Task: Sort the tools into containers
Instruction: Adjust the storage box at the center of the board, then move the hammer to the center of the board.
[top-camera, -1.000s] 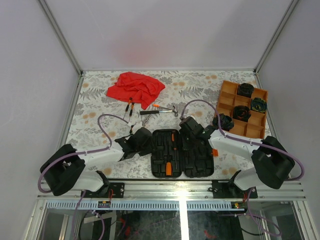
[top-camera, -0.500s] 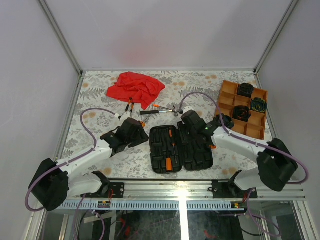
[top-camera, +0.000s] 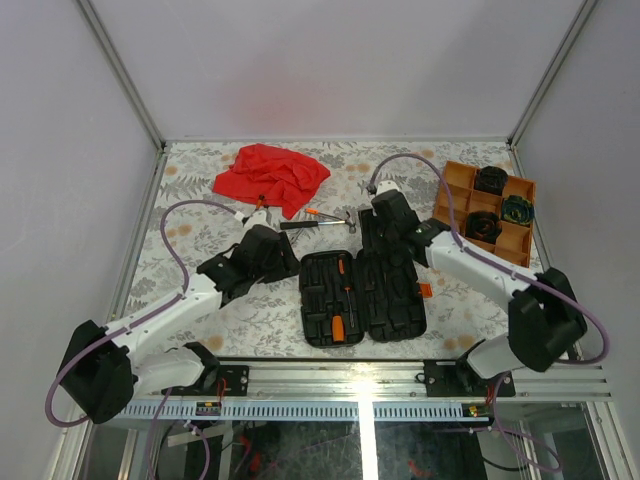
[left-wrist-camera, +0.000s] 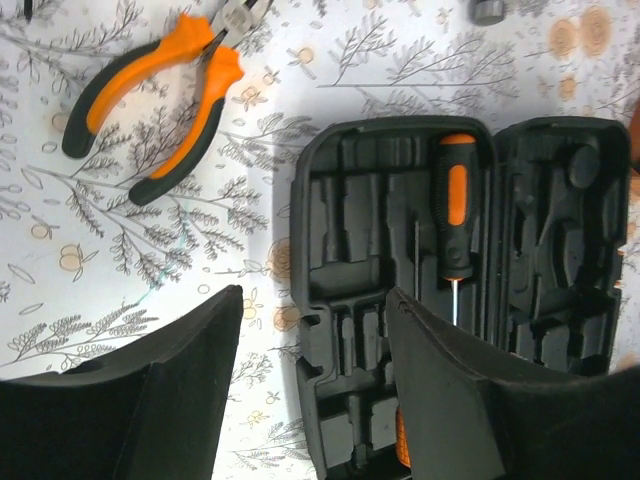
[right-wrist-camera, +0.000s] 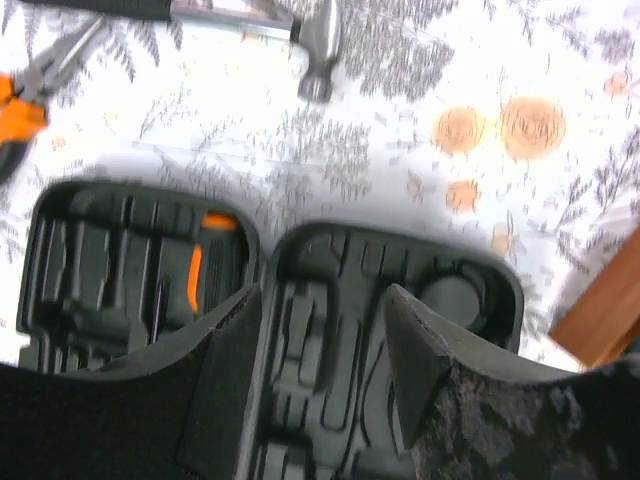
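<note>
Left gripper (left-wrist-camera: 312, 300) spread, empty. Pliers (left-wrist-camera: 160, 95) on table (left-wrist-camera: 120, 250) just ahead-left, long axis diagonal; left arm nearer. Right gripper (right-wrist-camera: 322, 295) spread, empty, over case (right-wrist-camera: 400, 330); hammer (right-wrist-camera: 318, 40) beyond.

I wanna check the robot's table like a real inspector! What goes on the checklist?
Surface: flowery table, tools lying loose on it.
Job's things: black tool case open, a screwdriver slotted in; pliers and hammer loose beyond it; orange tray with three coiled bundles showing.
Clutter: red cloth, crumpled at the far side.
Grippers: left pincer and right pincer both open, empty, near the case.
Cables: purple cables loop off both arms.
Surroundings: white walls, metal rail at the near edge.
</note>
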